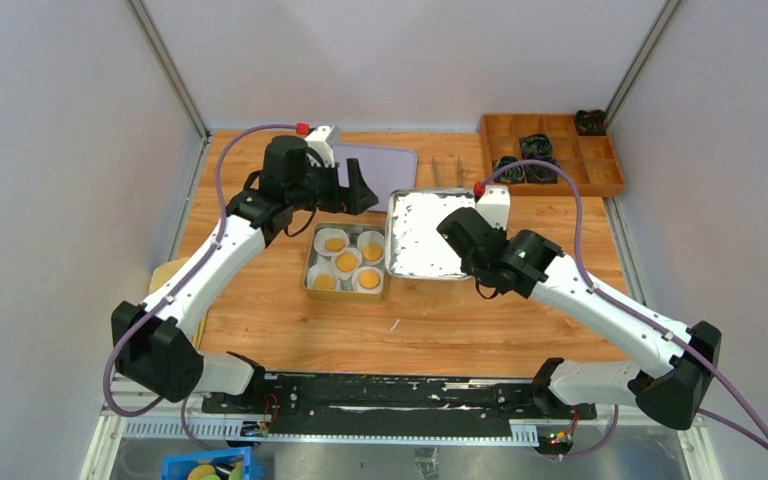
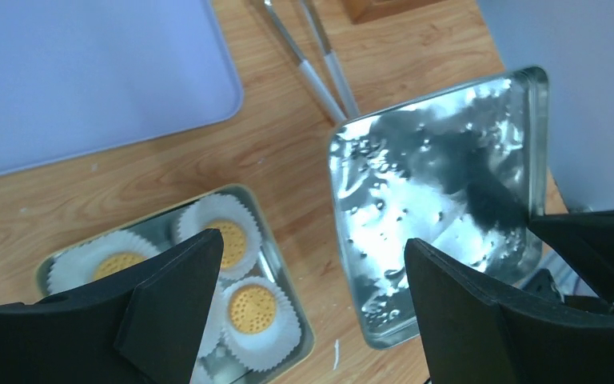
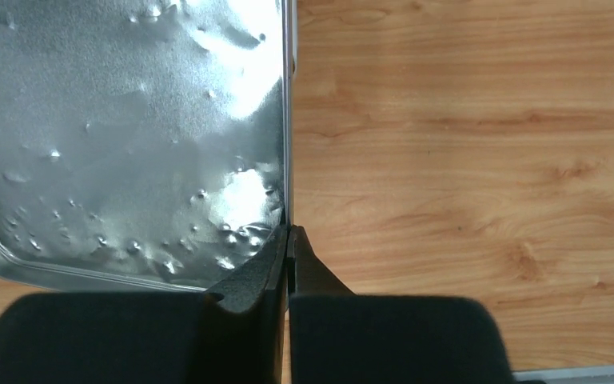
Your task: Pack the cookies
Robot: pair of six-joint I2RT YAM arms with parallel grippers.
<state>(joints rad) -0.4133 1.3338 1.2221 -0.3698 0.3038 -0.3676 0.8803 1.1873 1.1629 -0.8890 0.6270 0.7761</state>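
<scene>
- Wooden table [image 1: 460,320], centre frame: cookies [image 1: 346,262] fill the tin [image 1: 346,296].
- Right gripper [image 3: 288,240] pinches the lid [image 1: 415,235] by its rim; left gripper [image 2: 312,244] gapes, empty.
- Thin edge grip may slip, dropping the lid.

Left gripper [image 1: 358,192] hangs over the far edge of an open tin [image 1: 308,270]. Cookies [image 1: 347,262] in white paper cups [image 1: 332,232] lie just on its near side. A purple mat [image 1: 385,163] is just beyond it.

Right gripper [image 1: 455,228] is at the right edge of a shiny lid [image 1: 415,240], which spreads to its left, just beside the tin. Its fingertips are hidden from here.

Beyond it are metal tongs [image 1: 448,172]. Farther right is a wooden compartment tray [image 1: 600,160].
</scene>
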